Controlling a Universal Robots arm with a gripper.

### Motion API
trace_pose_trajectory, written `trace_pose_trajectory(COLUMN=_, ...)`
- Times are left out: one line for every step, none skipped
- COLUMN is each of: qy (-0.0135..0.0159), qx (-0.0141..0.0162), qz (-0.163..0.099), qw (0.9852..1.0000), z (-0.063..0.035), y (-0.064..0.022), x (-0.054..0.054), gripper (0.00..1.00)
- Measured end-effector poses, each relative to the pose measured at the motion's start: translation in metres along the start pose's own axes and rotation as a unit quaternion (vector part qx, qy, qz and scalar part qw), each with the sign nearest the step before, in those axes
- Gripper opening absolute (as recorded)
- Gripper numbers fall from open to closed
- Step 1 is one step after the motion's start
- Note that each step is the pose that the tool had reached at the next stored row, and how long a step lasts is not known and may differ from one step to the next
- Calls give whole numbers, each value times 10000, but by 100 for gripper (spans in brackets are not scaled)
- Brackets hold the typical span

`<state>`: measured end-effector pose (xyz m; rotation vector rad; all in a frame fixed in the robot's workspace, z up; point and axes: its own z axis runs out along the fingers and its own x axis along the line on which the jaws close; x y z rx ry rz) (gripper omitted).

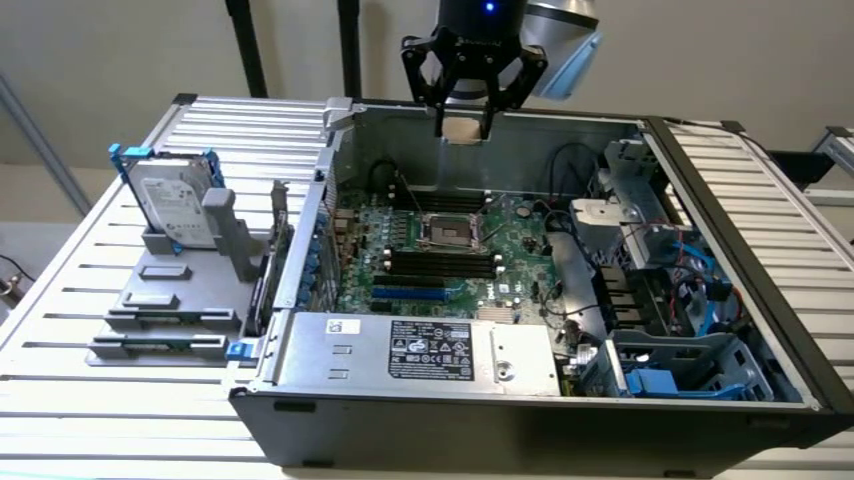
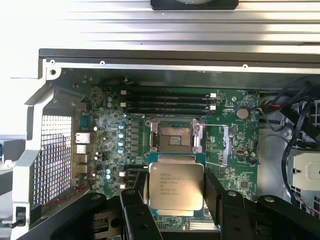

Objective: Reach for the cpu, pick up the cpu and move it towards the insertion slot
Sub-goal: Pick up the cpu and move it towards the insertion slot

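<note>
Black angular gripper [image 1: 467, 128], silver-grey arm segment [image 1: 561, 25], perhaps a blue indicator light above.

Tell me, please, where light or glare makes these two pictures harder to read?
Exterior view: the ribbed table is washed bright, while the case front sits in deep shadow. Wrist view: the cpu in the gripper catches a sheen but its print stays legible; the insertion slot frame glints.

Matt silver metal cpu [image 2: 176, 186]; shiny metal-framed insertion slot [image 2: 176, 137].
</note>
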<state>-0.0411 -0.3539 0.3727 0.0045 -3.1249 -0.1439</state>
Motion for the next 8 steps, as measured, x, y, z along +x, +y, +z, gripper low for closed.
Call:
trace_pose_trajectory(qy=0, qx=0, qz=0, qw=10000, z=0, y=0, x=0, gripper=55)
trace_pose_trajectory(qy=0, qx=0, qz=0, qw=10000, z=0, y=0, x=0, gripper=55)
trace_pose_trajectory(qy=0, qx=0, qz=0, qw=10000, z=0, y=0, x=0, gripper=55)
trace_pose_trajectory(qy=0, qx=0, qz=0, qw=10000, z=0, y=0, x=0, gripper=55)
trace_pose_trajectory(qy=0, qx=0, qz=0, qw=10000, z=0, y=0, x=0, gripper=55)
trace_pose_trajectory(qy=0, qx=0, qz=0, qw=10000, z=0, y=0, x=0, gripper=55)
trace_pose_trajectory(qy=0, qx=0, qz=0, qw=10000, z=0, y=0, x=0, gripper=55)
trace_pose_trajectory(qy=0, qx=0, qz=0, qw=10000, z=0, y=0, x=0, gripper=55)
